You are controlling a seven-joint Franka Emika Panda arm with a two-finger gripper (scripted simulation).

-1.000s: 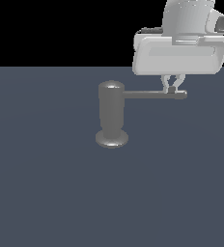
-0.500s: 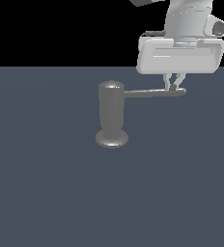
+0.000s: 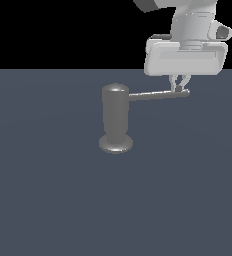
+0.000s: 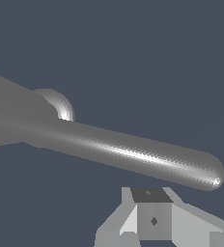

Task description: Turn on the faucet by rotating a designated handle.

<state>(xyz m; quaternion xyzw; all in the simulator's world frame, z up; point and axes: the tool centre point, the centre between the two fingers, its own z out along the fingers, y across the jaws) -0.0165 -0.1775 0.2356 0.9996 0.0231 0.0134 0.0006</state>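
Dull grey domed metal faucet on a flat round base, thin smooth rod handle jutting sideways, white boxy fingers at its tip, grip unclear

Pretty flat, even sim lighting, kinda dim overall. The dark blue-grey floor shows no cast shadows at all, not even around the faucet. Background above the floor's far edge is pure black. Only real shading is soft highlights: a bright streak along the handle in the wrist view, plus a glint on the faucet's dome. The white gripper body looks brightest. Edges are slightly jagged, no blur or distortion.
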